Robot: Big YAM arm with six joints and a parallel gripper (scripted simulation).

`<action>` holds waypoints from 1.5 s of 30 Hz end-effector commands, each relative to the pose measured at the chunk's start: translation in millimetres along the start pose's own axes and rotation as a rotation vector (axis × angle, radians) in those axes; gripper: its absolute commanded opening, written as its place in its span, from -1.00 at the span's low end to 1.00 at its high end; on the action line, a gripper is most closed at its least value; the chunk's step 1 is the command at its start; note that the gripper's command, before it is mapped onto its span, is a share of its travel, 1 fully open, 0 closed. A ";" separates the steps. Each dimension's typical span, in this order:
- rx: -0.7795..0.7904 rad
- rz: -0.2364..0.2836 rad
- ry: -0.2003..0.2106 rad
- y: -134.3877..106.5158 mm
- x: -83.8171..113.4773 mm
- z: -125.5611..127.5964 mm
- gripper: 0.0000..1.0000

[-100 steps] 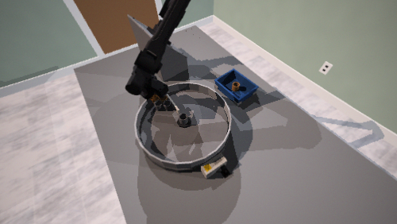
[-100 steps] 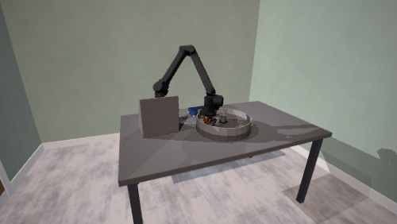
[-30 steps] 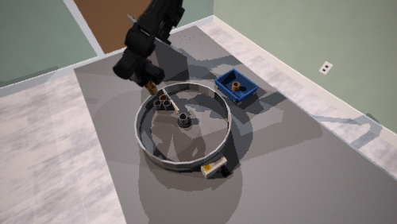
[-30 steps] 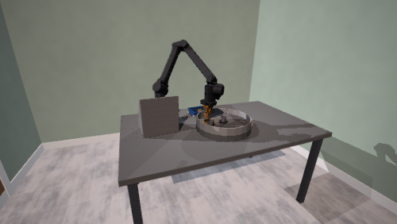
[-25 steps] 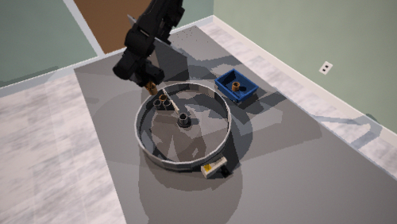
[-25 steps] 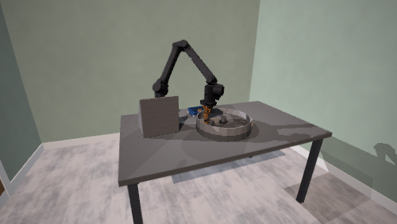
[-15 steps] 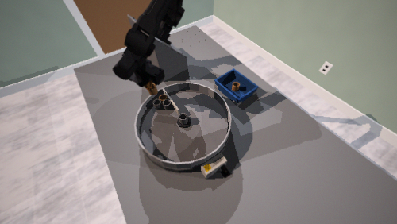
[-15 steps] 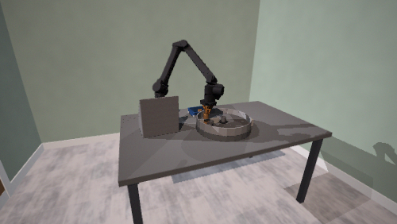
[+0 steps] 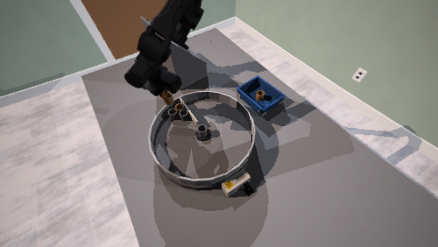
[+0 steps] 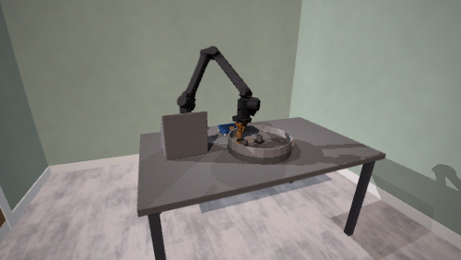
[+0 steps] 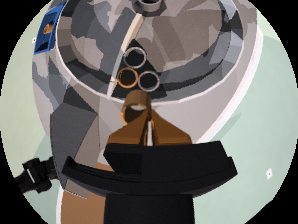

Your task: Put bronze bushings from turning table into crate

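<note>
From left to right in the top view, we've got our bronze bushing (image 9: pixel 169 100) (image 10: pixel 240 136) (image 11: pixel 137 98) over the turning table's (image 9: pixel 151 144) (image 10: pixel 265 157) (image 11: pixel 172 102) rim, long axis near upright, open end facing the gripper (image 9: pixel 166 94) (image 10: pixel 240 130) (image 11: pixel 149 116). Fingers clamped on its wall! Just inside the rim, another bronze bushing (image 9: pixel 180 103) (image 11: pixel 118 77) crowds two steel ones (image 9: pixel 183 117) (image 11: pixel 158 81). Open tabletop (image 9: pixel 307 197) (image 10: pixel 184 184) separates rim and blue crate (image 9: pixel 250 101) (image 10: pixel 224 129) (image 11: pixel 41 42).
</note>
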State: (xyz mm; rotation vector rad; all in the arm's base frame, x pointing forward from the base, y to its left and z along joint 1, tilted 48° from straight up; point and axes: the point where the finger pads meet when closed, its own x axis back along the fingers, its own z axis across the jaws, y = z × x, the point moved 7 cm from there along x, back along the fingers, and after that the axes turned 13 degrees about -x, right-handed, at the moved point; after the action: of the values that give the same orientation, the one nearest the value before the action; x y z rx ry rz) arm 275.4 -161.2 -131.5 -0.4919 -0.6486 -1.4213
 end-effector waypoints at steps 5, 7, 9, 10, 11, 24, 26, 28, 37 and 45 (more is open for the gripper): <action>0.024 -0.019 -0.026 9.4 12.2 -5.6 -1.00; 0.024 -0.019 -0.026 9.4 12.1 -5.5 -1.00; 0.025 -0.017 -0.026 9.7 11.8 -2.9 -1.00; 0.026 -0.014 -0.026 10.2 11.3 0.7 -1.00; 0.021 -0.006 -0.019 8.8 7.6 5.2 -1.00; 0.015 -0.010 -0.016 21.1 6.0 43.5 -1.00; 0.018 -0.012 -0.019 25.9 5.6 56.3 -1.00; 0.019 -0.013 -0.018 30.8 5.2 71.4 -1.00; 0.020 -0.014 -0.014 56.0 7.0 135.0 -1.00; 0.033 -0.025 -0.015 89.5 11.1 211.3 -1.00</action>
State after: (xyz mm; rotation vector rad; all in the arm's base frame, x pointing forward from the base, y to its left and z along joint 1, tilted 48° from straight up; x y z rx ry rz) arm 315.2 -22.8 13.1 -0.4463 -0.6760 -1.3880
